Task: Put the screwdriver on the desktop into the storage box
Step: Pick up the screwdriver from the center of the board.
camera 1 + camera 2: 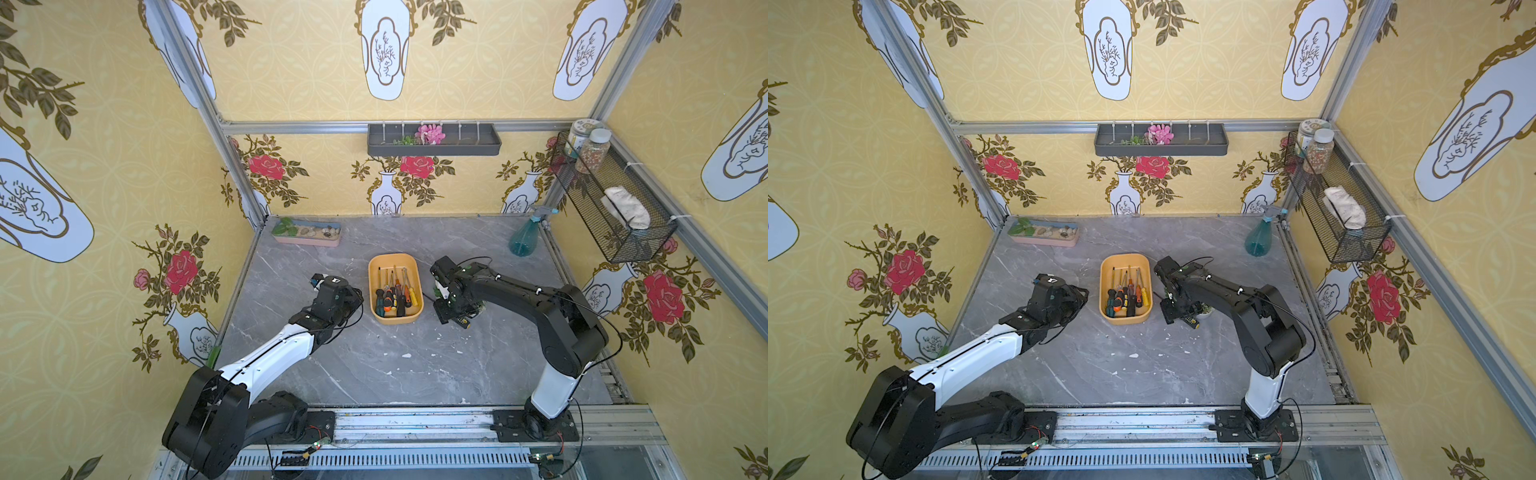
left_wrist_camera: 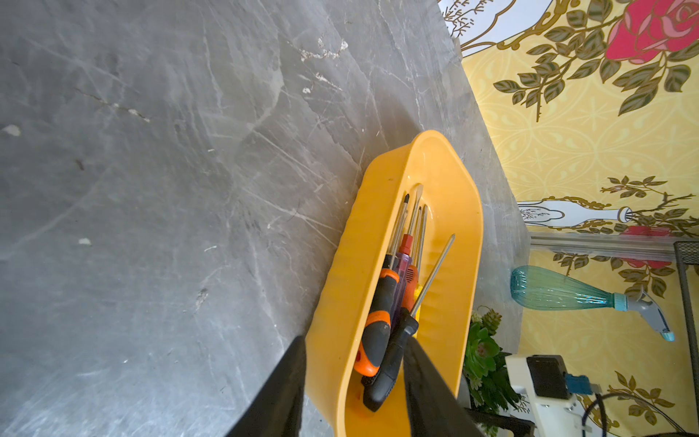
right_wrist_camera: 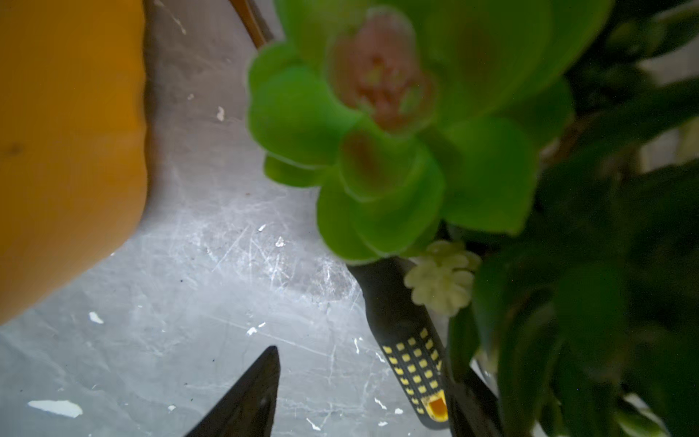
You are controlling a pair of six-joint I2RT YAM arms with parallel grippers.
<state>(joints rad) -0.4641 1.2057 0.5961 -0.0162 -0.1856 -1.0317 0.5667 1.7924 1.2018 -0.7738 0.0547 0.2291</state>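
Black-yellow screwdriver [image 3: 414, 363] flat on desktop [image 1: 374, 365], between storage box [image 1: 392, 262] and right edge. Mostly arm-hidden in both top views. Clear in right wrist view, under succulents [image 3: 378, 132]. Right gripper [image 3: 361, 378] astride handle, jaws apart. Left gripper [image 2: 355, 342] parted, empty, beside box.

From above, the right arm [image 1: 511, 291] covered nearly all of the screwdriver [image 1: 462, 322]. Only the yellow-dotted butt of its handle and the end of its shaft poked out, and the dish of succulents [image 1: 1205, 309] beneath showed as 2 small slivers. In the right wrist view the succulents were a green blur hiding the screwdriver's shaft. In the left wrist view, 1 end of the storage box [image 2: 355, 234] ran off the edge.
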